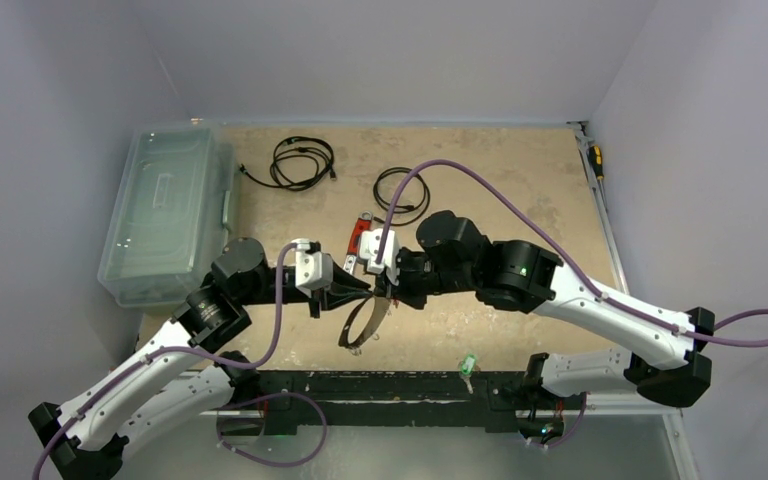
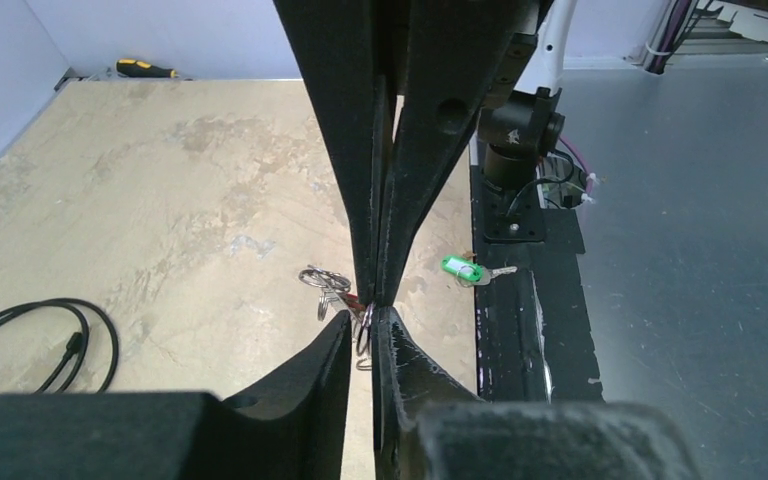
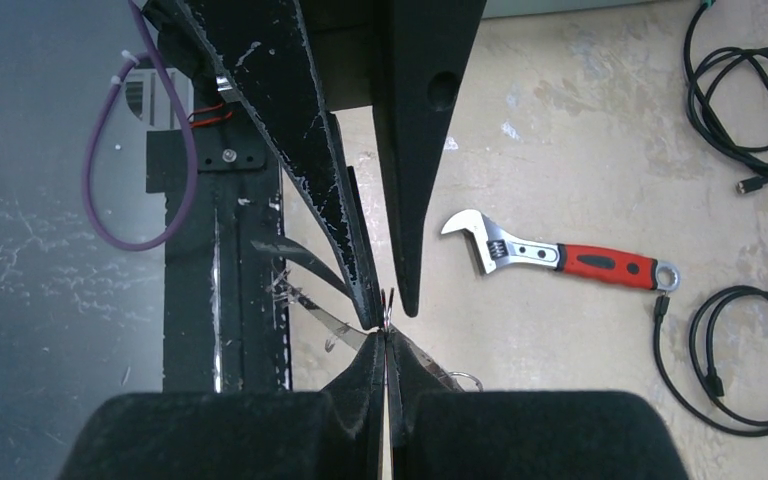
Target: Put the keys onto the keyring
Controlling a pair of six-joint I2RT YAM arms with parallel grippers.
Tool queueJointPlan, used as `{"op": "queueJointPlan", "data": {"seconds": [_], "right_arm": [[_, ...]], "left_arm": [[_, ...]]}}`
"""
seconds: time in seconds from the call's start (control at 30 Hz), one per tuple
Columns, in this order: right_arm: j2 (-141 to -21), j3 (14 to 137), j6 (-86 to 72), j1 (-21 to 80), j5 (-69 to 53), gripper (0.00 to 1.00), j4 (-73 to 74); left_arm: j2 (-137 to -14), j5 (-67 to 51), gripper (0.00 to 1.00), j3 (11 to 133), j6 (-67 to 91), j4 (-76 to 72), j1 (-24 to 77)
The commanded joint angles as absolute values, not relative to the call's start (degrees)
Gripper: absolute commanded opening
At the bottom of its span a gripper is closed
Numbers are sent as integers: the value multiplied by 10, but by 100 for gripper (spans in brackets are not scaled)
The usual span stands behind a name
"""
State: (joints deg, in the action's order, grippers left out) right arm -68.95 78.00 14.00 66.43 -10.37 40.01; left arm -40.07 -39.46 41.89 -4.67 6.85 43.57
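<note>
The keyring [image 2: 364, 326] hangs above the middle of the table [image 1: 520, 180], between the two grippers, which meet tip to tip. The right gripper [image 3: 387, 338] is clamped on its thin wire, while the left gripper [image 1: 368, 291] has its fingers drawn close on either side of the wire; whether they press it cannot be told. The green-headed key [image 2: 459, 267] lies apart at the table's near edge, and the wrench [image 3: 560, 259] lies farther back.
</note>
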Motion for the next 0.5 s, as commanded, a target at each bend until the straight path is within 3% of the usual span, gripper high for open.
{"op": "queueJointPlan", "data": {"seconds": [0.0,0.13,0.23,0.47], "right_arm": [[-664,807,149,671,-142,0,388],[-648,805,151,671,-168,0,379],[-641,803,152,671,-180,0,376],[-641,800,156,671,-216,0,365]], "left_arm": [[-400,-403,10,416,-33,34,435],[-398,-412,9,411,-29,27,435],[-397,-425,0,408,-23,18,436],[-387,-465,0,399,-6,-23,436]]}}
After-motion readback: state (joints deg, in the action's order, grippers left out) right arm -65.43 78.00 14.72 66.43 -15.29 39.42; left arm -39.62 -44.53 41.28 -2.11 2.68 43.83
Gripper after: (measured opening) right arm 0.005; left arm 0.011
